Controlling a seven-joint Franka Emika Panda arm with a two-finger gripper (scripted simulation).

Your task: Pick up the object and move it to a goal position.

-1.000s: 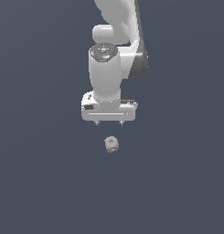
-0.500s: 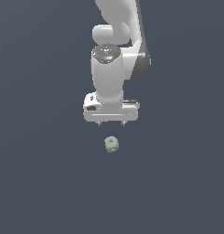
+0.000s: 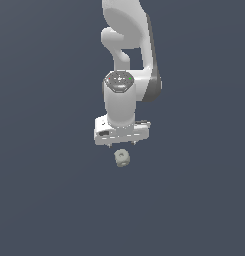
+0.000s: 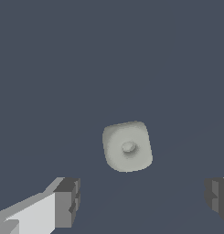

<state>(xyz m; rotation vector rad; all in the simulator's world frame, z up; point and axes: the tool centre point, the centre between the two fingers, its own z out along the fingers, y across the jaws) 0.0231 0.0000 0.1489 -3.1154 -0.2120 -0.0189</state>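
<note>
One pale object (image 3: 122, 158) just below the wide-spread tool (image 3: 123, 143), untouched.

The arm (image 3: 128, 65) was glossy white, built of rounded, tube-like links, with a dark grey band running down one side and around the elbow joint. Its last link was a smooth white cylinder capped by a grey disc (image 3: 119, 81) that carried small red and green marks, too small to read. Above the jaws sat a wide, flat white hand block (image 3: 122, 132). The gripper (image 4: 141, 201) had white finger bodies ending in dark grey, blocky pads (image 4: 67, 202), seemingly ridged on their inner faces.
</note>
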